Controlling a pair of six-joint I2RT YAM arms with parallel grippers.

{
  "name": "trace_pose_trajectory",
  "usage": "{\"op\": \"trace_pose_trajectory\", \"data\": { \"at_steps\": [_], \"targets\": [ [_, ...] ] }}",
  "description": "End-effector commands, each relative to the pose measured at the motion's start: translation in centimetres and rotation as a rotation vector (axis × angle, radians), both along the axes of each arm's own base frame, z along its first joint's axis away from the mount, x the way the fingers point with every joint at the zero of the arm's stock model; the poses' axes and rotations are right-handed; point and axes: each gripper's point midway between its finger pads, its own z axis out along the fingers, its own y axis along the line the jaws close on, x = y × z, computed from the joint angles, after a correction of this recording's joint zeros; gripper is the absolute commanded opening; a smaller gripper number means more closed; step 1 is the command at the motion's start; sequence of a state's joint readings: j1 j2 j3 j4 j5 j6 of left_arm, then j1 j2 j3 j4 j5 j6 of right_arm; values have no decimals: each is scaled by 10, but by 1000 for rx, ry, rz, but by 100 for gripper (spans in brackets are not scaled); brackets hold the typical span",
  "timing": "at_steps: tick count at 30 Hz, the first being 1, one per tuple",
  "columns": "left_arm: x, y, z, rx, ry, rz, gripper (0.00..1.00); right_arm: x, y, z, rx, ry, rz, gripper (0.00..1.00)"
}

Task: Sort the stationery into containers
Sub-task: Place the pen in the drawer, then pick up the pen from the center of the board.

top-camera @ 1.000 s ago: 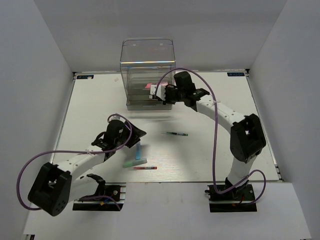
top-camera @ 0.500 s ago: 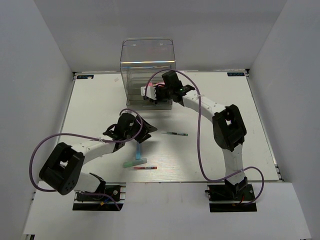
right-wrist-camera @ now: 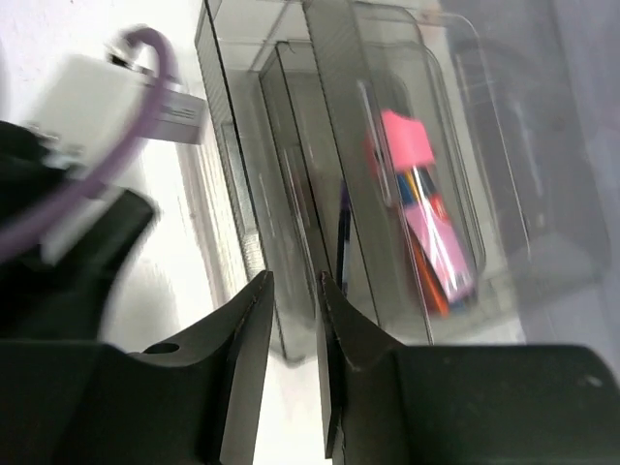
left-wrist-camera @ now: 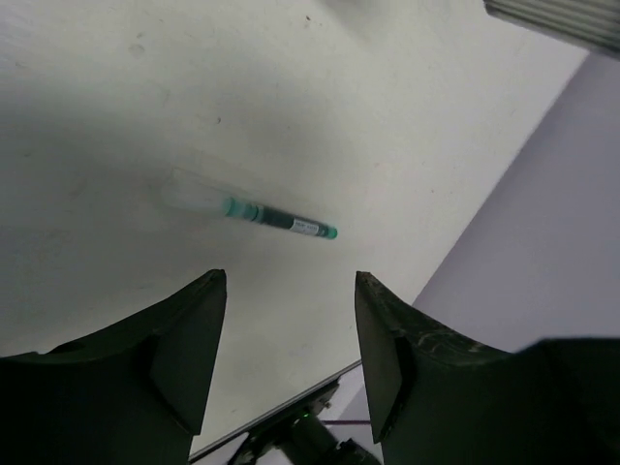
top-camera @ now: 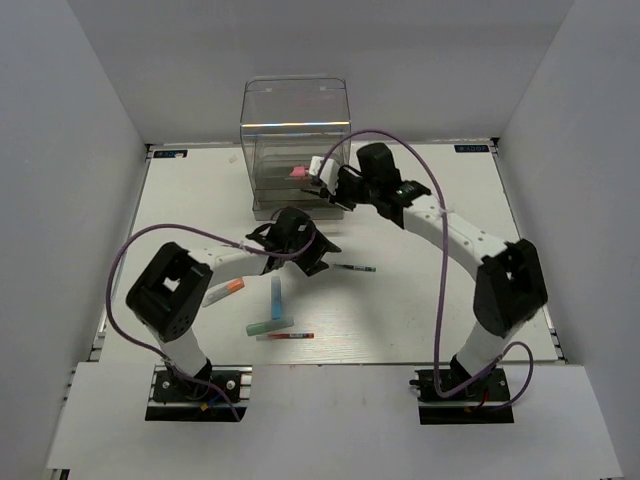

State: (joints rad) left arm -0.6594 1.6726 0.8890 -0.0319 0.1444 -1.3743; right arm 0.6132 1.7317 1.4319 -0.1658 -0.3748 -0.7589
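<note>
Here, arm (top-camera: pixel 215 262) folded, left end effector (left-wrist-camera: pixel 288 291) splayed above thin pen (left-wrist-camera: pixel 281 221).

Both arms use white link tubes between bulky black joint housings: the left arm (top-camera: pixel 165 295) at lower left of the top view, the right arm (top-camera: pixel 510 290) at right. A purple cable (right-wrist-camera: pixel 163 68) loops along each arm, passing a white block (right-wrist-camera: pixel 87 102) at the right wrist. Each base (top-camera: pixel 195 385) is a black plate. The left gripper (left-wrist-camera: pixel 291 291) and right gripper (right-wrist-camera: pixel 294 291) carry dark, matte, curved fingers (left-wrist-camera: pixel 184 358).
</note>
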Motion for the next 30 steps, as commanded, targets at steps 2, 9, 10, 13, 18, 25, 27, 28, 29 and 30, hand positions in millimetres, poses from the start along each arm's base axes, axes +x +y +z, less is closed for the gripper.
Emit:
{"op": "trace_pose_trajectory", "data": {
  "at_steps": [2, 9, 10, 13, 18, 25, 27, 28, 29, 30],
  "targets": [
    [0, -7, -12, 104, 211, 104, 66, -1, -27, 10, 84, 28, -140, 30],
    [-10, -18, -36, 260, 406, 150, 68, -6, -69, 14, 127, 28, -256, 30],
    [-10, -20, -33, 268, 425, 146, 68, -6, -74, 10, 129, 45, -273, 30],
    [-14, -25, -45, 310, 488, 151, 70, -5, -86, 7, 137, 65, -311, 31],
    [-14, -26, -57, 336, 541, 171, 67, -9, -96, 4, 150, 84, -329, 31],
    [-21, -18, -60, 367, 552, 212, 30, -12, -108, 7, 172, 67, -345, 31],
    [-31, -14, -63, 380, 567, 214, 21, -14, -111, 6, 175, 71, -348, 31],
    [-28, -16, -59, 366, 554, 213, 19, -14, -111, 8, 182, 70, -343, 31],
    [-33, -14, -62, 371, 569, 209, 16, -14, -113, 7, 183, 74, -347, 31],
    [-32, -15, -62, 368, 572, 218, 15, -16, -113, 6, 185, 76, -344, 31]
  ]
}}
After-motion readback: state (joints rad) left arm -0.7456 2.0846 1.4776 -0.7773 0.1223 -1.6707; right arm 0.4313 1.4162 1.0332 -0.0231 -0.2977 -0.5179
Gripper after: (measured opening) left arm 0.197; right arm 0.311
